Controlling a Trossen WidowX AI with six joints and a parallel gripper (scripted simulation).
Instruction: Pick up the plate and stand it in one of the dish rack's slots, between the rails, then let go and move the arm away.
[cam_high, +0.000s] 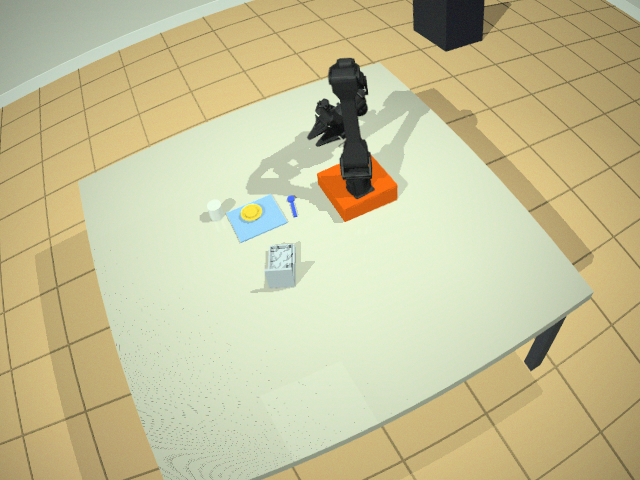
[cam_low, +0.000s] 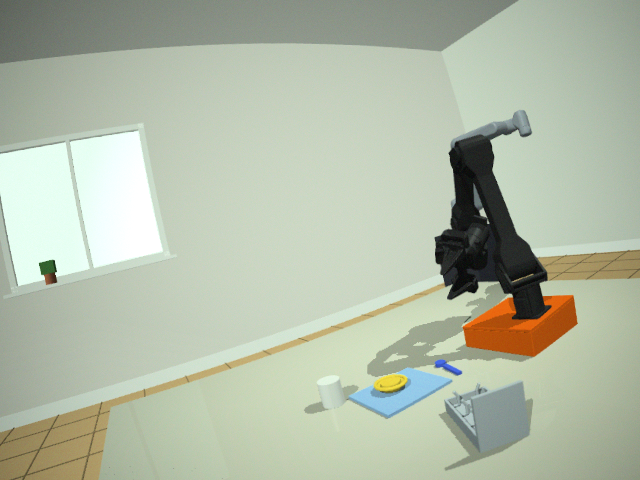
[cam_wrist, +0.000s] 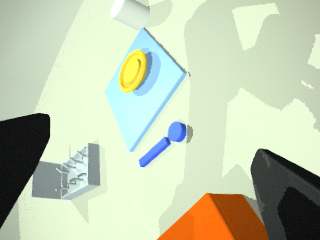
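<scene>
The yellow plate (cam_high: 251, 212) (cam_low: 390, 383) (cam_wrist: 133, 71) lies flat on the light blue mat (cam_high: 262, 227) (cam_low: 388, 405) (cam_wrist: 128, 120), nearer the white cylinder's side. The grey dish rack (cam_high: 281, 276) (cam_low: 500, 418) (cam_wrist: 93, 167) stands on the table apart from the mat, with thin rails inside and a tall panel at one end. No plate stands in it. My gripper (cam_high: 318, 140) (cam_low: 445, 286) is open and empty. It hangs high above the table, well away from the plate and the rack. Its two fingers show at the left and right sides of the wrist view.
A white cylinder (cam_high: 215, 210) (cam_low: 330, 392) (cam_wrist: 130, 13) stands beside the mat. A blue spoon (cam_high: 293, 207) (cam_low: 449, 367) (cam_wrist: 155, 152) lies between the mat and the orange base block (cam_high: 371, 204) (cam_low: 496, 338) (cam_wrist: 205, 220) under the arm.
</scene>
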